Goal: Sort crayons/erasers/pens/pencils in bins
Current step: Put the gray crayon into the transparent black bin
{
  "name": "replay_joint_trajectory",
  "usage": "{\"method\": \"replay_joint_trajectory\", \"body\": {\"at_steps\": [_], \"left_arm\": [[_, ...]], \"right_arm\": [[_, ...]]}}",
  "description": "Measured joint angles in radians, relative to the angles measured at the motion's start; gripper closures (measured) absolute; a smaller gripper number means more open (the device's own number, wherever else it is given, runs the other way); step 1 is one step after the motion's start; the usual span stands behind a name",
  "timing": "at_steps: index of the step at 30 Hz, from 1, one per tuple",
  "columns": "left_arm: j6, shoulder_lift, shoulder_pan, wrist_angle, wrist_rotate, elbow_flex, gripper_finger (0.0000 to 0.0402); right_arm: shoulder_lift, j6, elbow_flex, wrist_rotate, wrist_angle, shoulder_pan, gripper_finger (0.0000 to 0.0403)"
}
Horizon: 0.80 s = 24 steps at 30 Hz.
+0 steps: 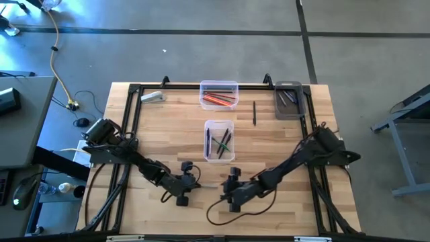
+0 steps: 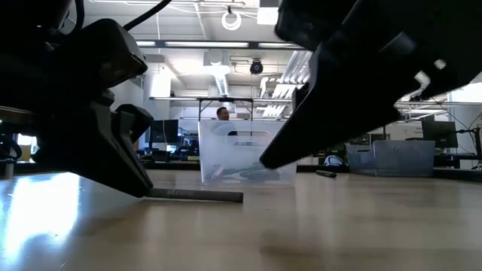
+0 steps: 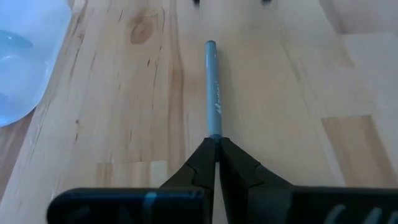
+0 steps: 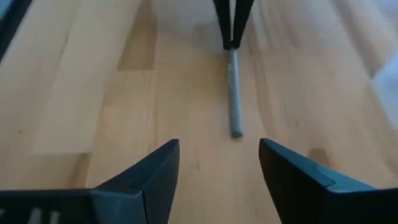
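1. On my left wrist feed, the left gripper [image 3: 216,144] is clenched on one end of a grey pencil [image 3: 213,87]; the fingertips [image 3: 205,152] meet around it, and the rest of the pencil lies flat along the wooden table [image 3: 280,93], pointing away from the claw.
2. On my right wrist feed, the right gripper [image 4: 219,155] is released, its two dark fingers [image 4: 158,165] spread wide with nothing between them. The free end of the same pencil lies just beyond them, not touching.
3. From above, I see both claws near the front middle of the table, facing each other, left gripper [image 1: 195,181] and right gripper [image 1: 225,188] close together.
4. At table level, the pencil [image 2: 197,195] lies on the wood, running out from under the left arm's dark bulk.
5. Behind the claws sits a clear bin [image 1: 220,140] at the table's centre, holding a few dark and green sticks.
6. Farther back, against the rear frame, stands a second clear bin [image 1: 219,95] with red-orange sticks inside.
7. To its right, at the rear corner, is the dark grey bin [image 1: 289,101] with a few dark items in it.
8. Between those two rear bins a loose dark pen [image 1: 254,113] lies on the wood.
9. Near the rear left corner I see a small silver object [image 1: 152,97]; I cannot tell what it is.
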Motion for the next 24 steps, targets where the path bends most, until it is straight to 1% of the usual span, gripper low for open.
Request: {"method": "replay_joint_trajectory", "body": {"at_steps": [6, 11, 18, 24], "left_arm": [[-0.001, 0.000, 0.000, 0.020, -0.011, 0.000, 0.0401], [-0.003, 0.016, 0.000, 0.057, -0.015, 0.001, 0.0401], [-0.006, 0.091, 0.006, 0.170, -0.026, 0.004, 0.0401], [-0.021, 0.104, 0.011, 0.208, -0.022, 0.003, 0.0401]], "right_arm": [[0.064, -0.001, 0.038, -0.013, 0.003, -0.036, 0.0210], [0.086, -0.001, 0.039, -0.019, 0.013, -0.059, 0.0247], [0.097, -0.012, 0.041, -0.040, 0.021, -0.063, 0.0308], [0.097, -0.012, 0.041, -0.053, 0.003, -0.063, 0.0335]]}}
